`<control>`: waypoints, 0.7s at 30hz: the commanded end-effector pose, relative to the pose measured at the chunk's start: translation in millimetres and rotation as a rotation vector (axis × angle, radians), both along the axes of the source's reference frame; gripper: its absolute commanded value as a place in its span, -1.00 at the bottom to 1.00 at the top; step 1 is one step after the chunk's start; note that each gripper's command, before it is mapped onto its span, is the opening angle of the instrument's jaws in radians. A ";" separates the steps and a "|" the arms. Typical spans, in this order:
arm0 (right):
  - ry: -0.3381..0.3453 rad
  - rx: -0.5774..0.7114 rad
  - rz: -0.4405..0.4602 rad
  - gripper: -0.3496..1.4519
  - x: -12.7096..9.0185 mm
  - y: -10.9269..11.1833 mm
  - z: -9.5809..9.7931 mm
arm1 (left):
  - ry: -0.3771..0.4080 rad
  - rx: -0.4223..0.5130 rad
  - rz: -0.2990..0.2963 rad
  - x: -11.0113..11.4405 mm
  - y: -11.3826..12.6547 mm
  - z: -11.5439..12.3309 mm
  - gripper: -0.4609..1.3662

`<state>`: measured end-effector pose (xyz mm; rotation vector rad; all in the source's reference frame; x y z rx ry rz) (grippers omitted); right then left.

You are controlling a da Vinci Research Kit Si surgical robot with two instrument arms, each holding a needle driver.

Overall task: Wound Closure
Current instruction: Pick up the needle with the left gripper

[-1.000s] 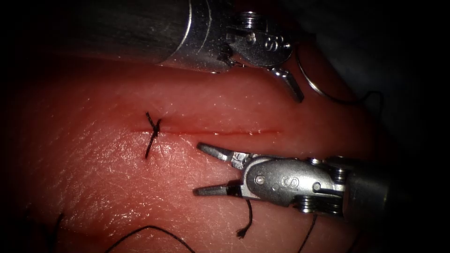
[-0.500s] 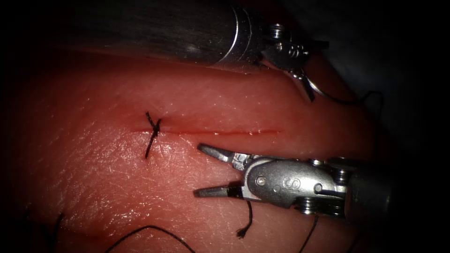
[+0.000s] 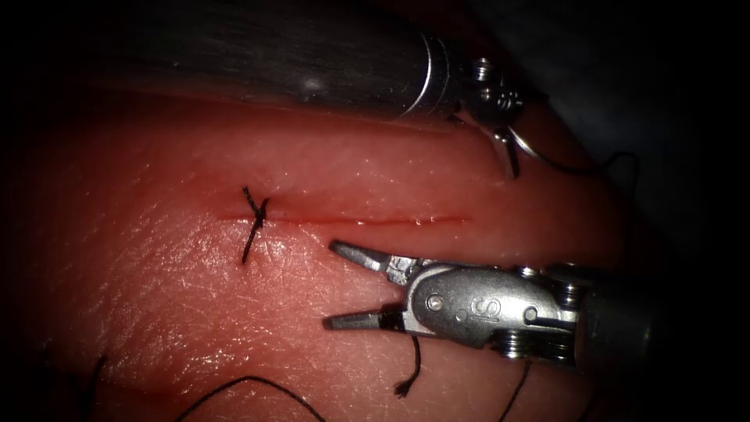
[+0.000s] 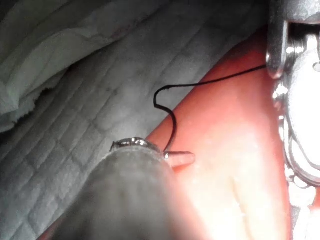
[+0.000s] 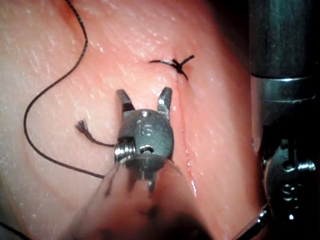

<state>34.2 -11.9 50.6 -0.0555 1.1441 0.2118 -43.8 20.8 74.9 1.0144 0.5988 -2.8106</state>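
Nearest the endoscope, loose thread (image 3: 250,384) curves over the front of the tissue (image 3: 156,297), and a short cut end of thread (image 3: 409,371) with a frayed tip hangs just below the right pincer (image 3: 334,284). That pincer comes in from the right and hovers over the tissue on the near side of the cut (image 3: 367,221), its jaws spread wide and holding nothing; the right wrist view shows the same spread jaws (image 5: 145,98) with bare tissue between them and the frayed end (image 5: 84,129) beside the tool.

Beyond it the cut runs left to right across the tissue, a thin line with red fluid along it. Near its left end sits a tied knot (image 3: 256,211) with two short tails crossing the cut.

Farther back, the left pincer (image 3: 508,152) reaches in from the upper left, past the right end of the cut, at the far edge of the tissue. Its tips meet the curved needle (image 3: 531,148) there; whether the jaws are clamped on it or apart cannot be told. The needle lies outside the tissue, with thread (image 3: 617,160) trailing off to the right. In the left wrist view, thread (image 4: 172,107) loops over the tissue edge against a quilted grey cloth (image 4: 75,125).
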 end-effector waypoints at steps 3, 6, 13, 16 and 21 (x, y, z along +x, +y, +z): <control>0.001 0.002 -0.005 0.92 0.0 0.0 0.0 | 0.048 0.032 0.054 -0.4 -0.3 0.5 0.43; 0.001 0.001 -0.005 0.92 -0.1 -0.1 -0.1 | 0.065 0.042 0.074 -0.5 -0.6 1.0 0.39; 0.001 0.001 -0.005 0.92 -0.1 -0.3 -0.4 | 0.114 0.102 0.094 1.6 -0.7 1.9 -0.88; 0.001 0.001 -0.005 0.91 -0.2 -0.4 -0.5 | 0.192 0.133 0.112 2.7 -0.6 2.7 -0.88; 0.001 0.001 -0.005 0.91 -0.2 -0.4 -0.5 | 0.237 0.150 0.077 3.7 -0.2 3.8 -0.88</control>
